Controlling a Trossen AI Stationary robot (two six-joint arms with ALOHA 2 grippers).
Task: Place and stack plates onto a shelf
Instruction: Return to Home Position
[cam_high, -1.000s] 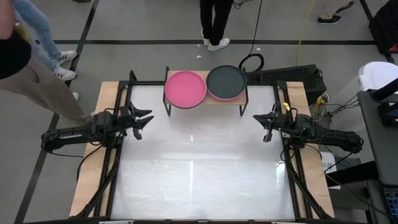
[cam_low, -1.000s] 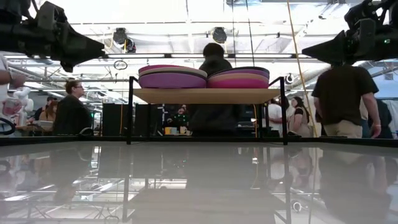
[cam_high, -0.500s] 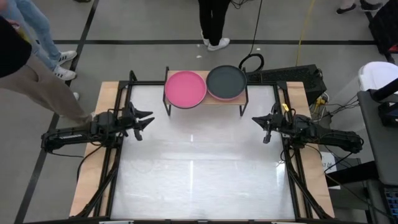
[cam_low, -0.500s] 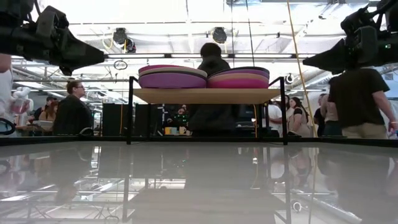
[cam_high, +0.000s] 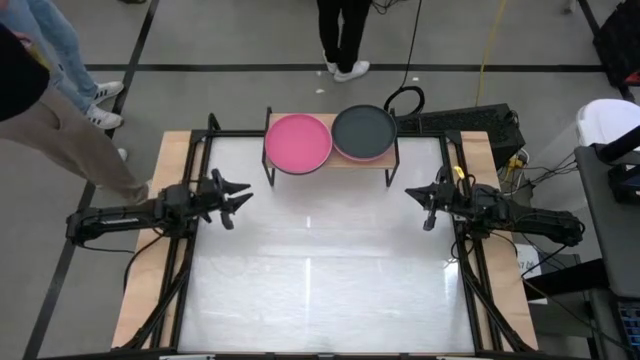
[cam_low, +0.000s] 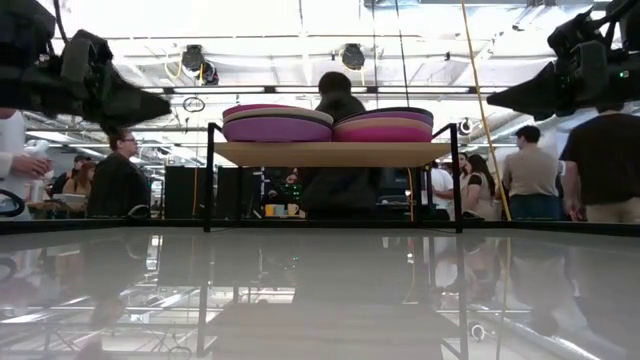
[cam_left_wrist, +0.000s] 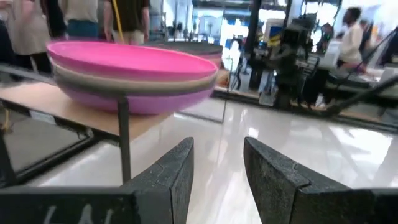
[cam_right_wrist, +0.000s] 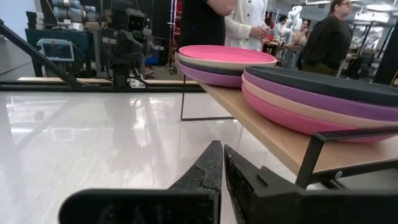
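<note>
The shelf (cam_low: 330, 153), a light-wood top on thin black legs, stands at the table's far middle and carries two stacks of plates. The left stack (cam_high: 298, 142) has a magenta plate on top and a purple one at the bottom (cam_left_wrist: 143, 99). The right stack (cam_high: 364, 131) has a dark grey plate on top and a magenta one at the bottom (cam_right_wrist: 311, 121). My left gripper (cam_high: 240, 200) hovers open at the table's left, short of the shelf, holding nothing (cam_left_wrist: 217, 146). My right gripper (cam_high: 412, 195) hovers shut and empty at the table's right (cam_right_wrist: 222, 149).
The glossy white tabletop (cam_high: 320, 270) spreads in front of the shelf. Black frame rails (cam_high: 185, 250) run along both sides. A person (cam_high: 60, 120) stands close by the table's left far corner, and others (cam_low: 345, 150) stand beyond the far edge.
My left gripper has sunk a little toward the table and stayed open. My right gripper has kept its place, shut. People behind the table have walked about.
</note>
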